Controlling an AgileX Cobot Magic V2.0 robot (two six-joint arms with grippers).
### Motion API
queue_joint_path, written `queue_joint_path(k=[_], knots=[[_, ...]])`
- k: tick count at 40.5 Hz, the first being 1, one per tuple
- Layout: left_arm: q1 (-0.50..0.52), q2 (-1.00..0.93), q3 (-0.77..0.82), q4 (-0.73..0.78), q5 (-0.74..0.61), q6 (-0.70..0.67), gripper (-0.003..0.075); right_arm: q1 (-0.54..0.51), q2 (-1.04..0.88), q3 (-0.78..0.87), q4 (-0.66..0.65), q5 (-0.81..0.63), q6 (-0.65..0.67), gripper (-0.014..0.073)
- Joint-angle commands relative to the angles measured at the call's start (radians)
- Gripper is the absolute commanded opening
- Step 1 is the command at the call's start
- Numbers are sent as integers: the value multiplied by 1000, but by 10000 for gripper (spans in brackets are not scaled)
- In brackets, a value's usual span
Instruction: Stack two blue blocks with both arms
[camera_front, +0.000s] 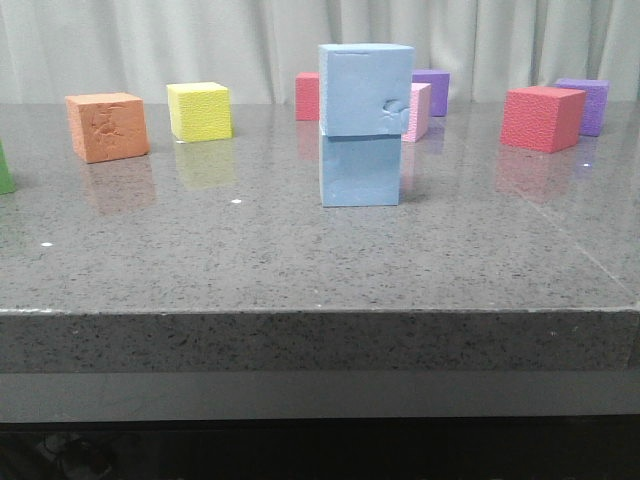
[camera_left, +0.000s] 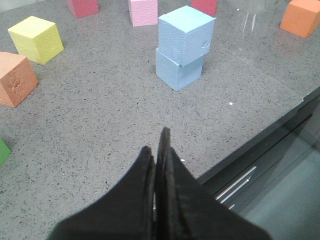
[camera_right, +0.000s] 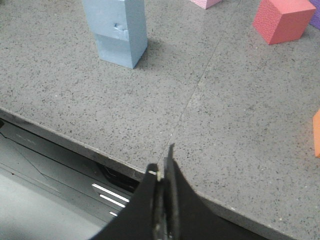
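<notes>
A: Where's the stack?

B: Mid-worktop. Dented sky-blue pebbled foam cube (camera_front: 365, 89) sits on the plain sky-blue foam cube (camera_front: 360, 169), twisted a bit, tall axis upright.

A: Grippers?

B: Left black claw gripper (camera_left: 157, 150) and right black claw gripper (camera_right: 163, 172): both pressed together, empty, back over the near edge; stack lies ahead of each, neither clearly closer.

A: Task looks done.

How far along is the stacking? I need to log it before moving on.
It looks done: the upper blue block, its face dented, sits on the lower blue block, slightly offset. Nothing is in hand; the left gripper and right gripper are shut, empty and clear of the stack near the table's front edge. Nothing visibly remains.
</notes>
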Motion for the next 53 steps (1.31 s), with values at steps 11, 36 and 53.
queue_joint_path(k=[11,36,53], knots=[[404,-308,435,-3,-489,-11,-18,-3,4,-25,-16,-66,-2,-69],[529,-598,782,-54,-676,-11,-18,-3,4,-25,-16,-65,-2,-69],[519,-598,782,-54,-676,-11,-18,-3,4,-25,-16,-65,-2,-69]])
